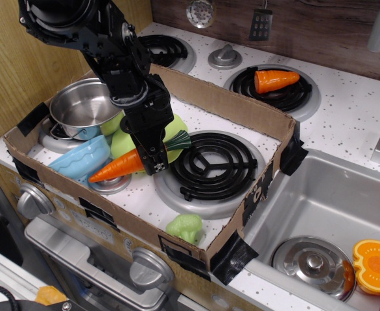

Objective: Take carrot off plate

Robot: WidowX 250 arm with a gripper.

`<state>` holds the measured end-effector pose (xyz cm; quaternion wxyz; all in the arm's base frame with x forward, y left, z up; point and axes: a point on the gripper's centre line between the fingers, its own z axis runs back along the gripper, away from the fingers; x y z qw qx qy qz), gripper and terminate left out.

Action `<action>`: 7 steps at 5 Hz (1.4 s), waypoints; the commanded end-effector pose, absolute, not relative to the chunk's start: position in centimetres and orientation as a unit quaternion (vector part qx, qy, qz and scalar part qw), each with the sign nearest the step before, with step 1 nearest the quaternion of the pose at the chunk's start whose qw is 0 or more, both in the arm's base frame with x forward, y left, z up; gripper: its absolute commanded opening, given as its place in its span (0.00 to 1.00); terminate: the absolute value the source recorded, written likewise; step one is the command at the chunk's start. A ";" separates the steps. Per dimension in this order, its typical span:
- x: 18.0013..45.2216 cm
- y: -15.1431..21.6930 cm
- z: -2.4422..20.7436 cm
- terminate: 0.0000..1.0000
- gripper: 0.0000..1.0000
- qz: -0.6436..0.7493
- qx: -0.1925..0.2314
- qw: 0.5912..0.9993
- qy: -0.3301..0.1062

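Observation:
The long orange carrot point(115, 167) with a dark green stem end lies slanted across the lime-green plate point(120, 144), its tip pointing front-left past the plate's rim. My gripper point(154, 159) comes down from above and is closed around the carrot near its stem end. The carrot's stem end is tilted slightly up. My black arm hides the middle part of the plate.
A cardboard box wall point(222, 103) fences the stovetop area. A light blue bowl point(80, 157) and a steel pot point(83, 107) sit left of the plate. A black burner point(209, 165) lies right of it, a green broccoli piece point(185, 227) in front. A stubby carrot piece point(275, 80) sits on the back burner, and the sink point(332, 201) is to the right.

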<state>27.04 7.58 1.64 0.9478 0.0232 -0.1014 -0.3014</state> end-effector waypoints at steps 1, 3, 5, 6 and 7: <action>26.4 6.5 4.7 0.00 0.00 -0.259 0.027 0.960 -0.107; 26.7 4.5 8.9 0.00 0.00 -0.186 0.021 0.980 -0.072; 29.4 1.7 8.2 0.00 0.00 -0.156 0.037 0.984 -0.079; 31.3 0.8 6.6 0.00 0.00 -0.162 0.031 0.983 -0.077; 33.6 0.3 4.9 0.00 0.00 -0.139 0.041 0.988 -0.055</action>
